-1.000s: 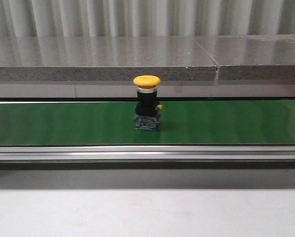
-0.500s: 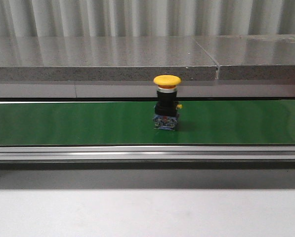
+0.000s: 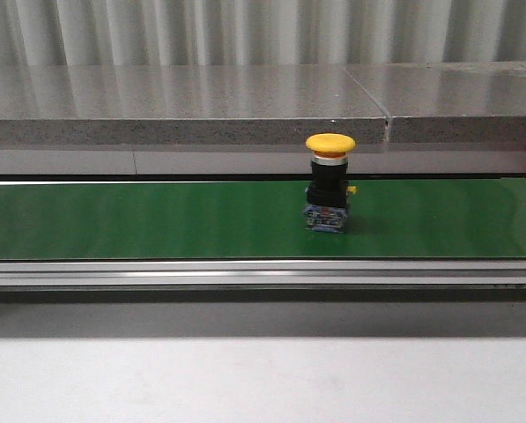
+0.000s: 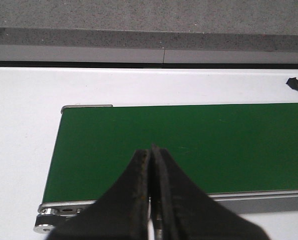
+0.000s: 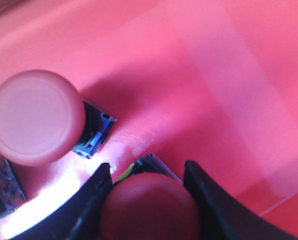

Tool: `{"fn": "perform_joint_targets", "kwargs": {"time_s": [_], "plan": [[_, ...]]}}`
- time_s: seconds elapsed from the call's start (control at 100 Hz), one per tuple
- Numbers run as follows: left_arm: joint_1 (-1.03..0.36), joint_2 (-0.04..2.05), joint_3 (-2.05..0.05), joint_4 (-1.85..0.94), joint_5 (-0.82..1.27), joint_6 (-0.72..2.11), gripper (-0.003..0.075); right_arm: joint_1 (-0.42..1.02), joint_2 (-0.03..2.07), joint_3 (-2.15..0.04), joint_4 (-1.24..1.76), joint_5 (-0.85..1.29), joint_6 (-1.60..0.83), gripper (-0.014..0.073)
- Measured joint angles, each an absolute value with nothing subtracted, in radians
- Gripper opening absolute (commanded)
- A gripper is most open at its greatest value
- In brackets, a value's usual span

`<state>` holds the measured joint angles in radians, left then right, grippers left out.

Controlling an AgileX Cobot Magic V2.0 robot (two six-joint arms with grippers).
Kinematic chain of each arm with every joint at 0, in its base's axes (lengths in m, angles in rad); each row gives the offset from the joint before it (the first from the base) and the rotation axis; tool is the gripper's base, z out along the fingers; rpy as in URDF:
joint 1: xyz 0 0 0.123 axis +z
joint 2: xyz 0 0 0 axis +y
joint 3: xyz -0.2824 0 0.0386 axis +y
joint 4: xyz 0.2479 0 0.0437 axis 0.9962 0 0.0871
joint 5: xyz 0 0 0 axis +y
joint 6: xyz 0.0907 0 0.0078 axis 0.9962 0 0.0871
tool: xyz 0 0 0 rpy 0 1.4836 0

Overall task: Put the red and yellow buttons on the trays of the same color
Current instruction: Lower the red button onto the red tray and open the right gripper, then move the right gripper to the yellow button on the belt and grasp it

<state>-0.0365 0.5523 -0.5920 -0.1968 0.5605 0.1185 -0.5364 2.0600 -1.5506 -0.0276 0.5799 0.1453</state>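
Front view alone is showing yellow button [image 3: 329, 183] standing upright on belt [image 3: 139, 220] (cap up), while right gripper [image 5: 148, 182] is grasping red button [image 5: 149, 205] over red tray [image 5: 228, 75] and left gripper [image 4: 150, 152] is sitting clenched.

A yellow button [image 3: 330, 143] stands upright on a green conveyor belt [image 3: 139, 220], a little right of the middle of the view. Its wide, flat yellow cap sits on a silver collar, then a black body [image 3: 328, 187], then a blue base block [image 3: 325, 218] resting on the belt. A small yellow tab [image 3: 351, 189] sticks out of the black body on its right side. The belt runs across the full width of the view, edged along its near side by a silver metal rail [image 3: 263, 273]. Nearer the camera lies a white worktop [image 3: 263, 379]. Behind the belt runs a grey speckled stone ledge [image 3: 183, 101], split by a seam to the right, with a corrugated metal wall [image 3: 245, 31] behind it.
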Motion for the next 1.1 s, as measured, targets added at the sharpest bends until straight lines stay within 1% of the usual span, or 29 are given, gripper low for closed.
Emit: {"fn": "perform_joint_targets", "kwargs": {"time_s": [0.12,0.17,0.24,0.29,0.53,0.87,1.1], "plan": [[-0.037,0.552,-0.592,-0.199,0.560,0.119,-0.0020,-0.537,2.060,-1.551,-0.028,0.580,0.146,0.0419],[-0.037,0.552,-0.592,-0.199,0.560,0.119,-0.0020,-0.537,2.060,-1.551,-0.027,0.578,0.146,0.0484],[-0.037,0.552,-0.592,-0.199,0.560,0.119,-0.0020,-0.539,2.060,-1.551,-0.027,0.575,0.146,0.0552],[-0.037,0.552,-0.592,-0.199,0.560,0.119,-0.0020,-0.539,2.060,-1.551,-0.027,0.575,0.146,0.0577],[-0.037,0.552,-0.592,-0.199,0.560,0.119,-0.0020,-0.539,2.001,-1.551,-0.027,0.592,0.146,0.0584],[-0.037,0.552,-0.592,-0.199,0.560,0.119,-0.0020,-0.533,1.766,-1.551,-0.027,0.688,0.146,0.0583],[-0.037,0.552,-0.592,-0.199,0.560,0.119,-0.0020,-0.472,1.632,-1.551,-0.027,0.800,0.146,0.0583]]}}
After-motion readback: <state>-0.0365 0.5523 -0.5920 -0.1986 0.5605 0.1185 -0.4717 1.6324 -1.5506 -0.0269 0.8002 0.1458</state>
